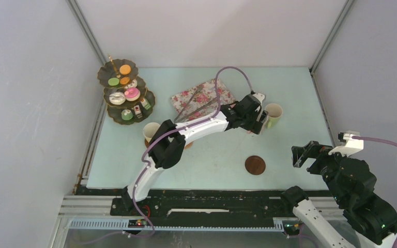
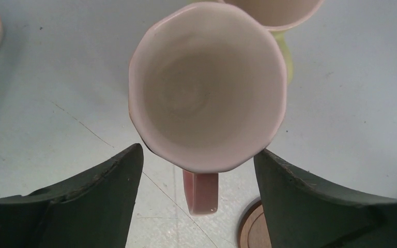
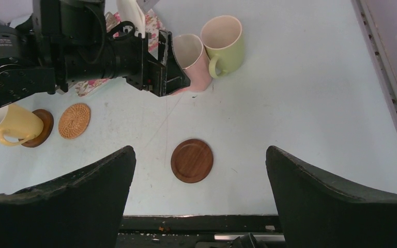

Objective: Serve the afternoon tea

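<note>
1. Pale table (image 1: 212, 150), carrying all of the tea things.
2. Left arm (image 1: 196, 126), stretched diagonally from the near edge to the mugs at the far right. Right arm (image 1: 351, 181), held back at the near right corner, well apart from the mugs, so clearly the farther one.
3. Dark three-tier stand (image 1: 106, 76) at the far left, already loaded with toy cakes and macarons (image 1: 132, 94). Flowered tray (image 1: 202, 95) near it, toward the middle of the far side.
4. Left gripper (image 2: 198, 155): fingers spread wide, tips at both sides of the near rim of the pink mug (image 2: 207, 88), not closed on it. Contact not possible to tell. Right gripper (image 3: 200, 150): fully released, holding nothing.
5. Pink mug upright, directly ahead of the left gripper, close against the green mug (image 3: 225, 44) behind it. Handle pointing straight back toward the wrist, into the gap between the fingers. Probably a little more advance needed before closing.
6. Yellow mug (image 3: 10, 124) already seated on a coaster (image 3: 44, 129). Woven coaster (image 3: 74, 120) and dark wooden coaster (image 3: 192, 160) both free, the second one lying toward the near edge from the pink mug.
</note>
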